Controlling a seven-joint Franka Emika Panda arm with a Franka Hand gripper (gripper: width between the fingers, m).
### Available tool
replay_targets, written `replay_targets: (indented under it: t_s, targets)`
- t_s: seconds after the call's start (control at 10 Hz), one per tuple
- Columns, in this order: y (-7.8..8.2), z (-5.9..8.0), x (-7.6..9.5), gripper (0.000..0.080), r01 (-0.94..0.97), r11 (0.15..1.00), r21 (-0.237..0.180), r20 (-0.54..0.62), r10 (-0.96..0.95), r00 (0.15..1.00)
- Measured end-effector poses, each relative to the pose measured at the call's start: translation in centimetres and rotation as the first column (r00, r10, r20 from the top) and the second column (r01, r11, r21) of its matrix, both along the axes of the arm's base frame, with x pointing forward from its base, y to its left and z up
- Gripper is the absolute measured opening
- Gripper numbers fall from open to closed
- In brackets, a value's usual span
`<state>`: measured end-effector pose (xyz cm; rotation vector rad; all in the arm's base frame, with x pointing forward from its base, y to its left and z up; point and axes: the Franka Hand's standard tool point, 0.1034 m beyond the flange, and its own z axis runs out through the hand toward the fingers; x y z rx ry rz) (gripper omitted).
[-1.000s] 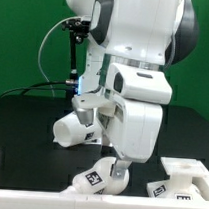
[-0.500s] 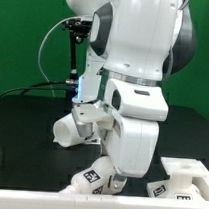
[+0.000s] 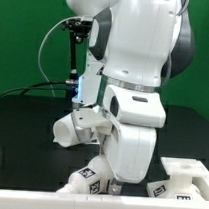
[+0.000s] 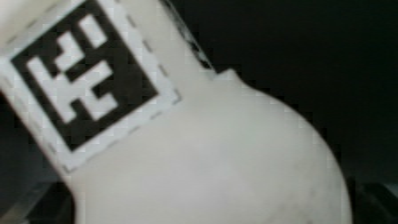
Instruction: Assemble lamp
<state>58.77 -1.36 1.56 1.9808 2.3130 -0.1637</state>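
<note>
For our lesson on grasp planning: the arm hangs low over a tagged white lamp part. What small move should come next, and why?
Probably close the jaws on the rounded lamp part before any lift. Its curved white surface and tag fill the wrist view, so the wrist sits right at it. Whether the jaws already touch it is not visible.

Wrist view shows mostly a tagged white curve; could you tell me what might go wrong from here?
The rounded lamp part fills the wrist view and the fingertips show only at the lower corners, so a closing pincer might slip off its curve.
The arm hides the pincer in the exterior view and sits beside the lamp shade, which it may nudge.
</note>
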Motion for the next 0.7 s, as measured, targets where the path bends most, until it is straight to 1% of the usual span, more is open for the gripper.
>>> replay_targets:
  t_s: [0.5, 0.6, 0.7]
  targets:
    - [0.0, 0.0, 0.0, 0.0568, 0.006, 1.000, 0.000, 0.001, -0.006, 1.000]
    - [-0.2, 0.1, 0.0, 0.0568, 0.035, 0.999, 0.001, 0.008, -0.035, 0.999]
    - [-1.2, 0.8, -0.1, 0.0568, 0.087, 0.996, 0.002, 0.024, -0.087, 0.996]
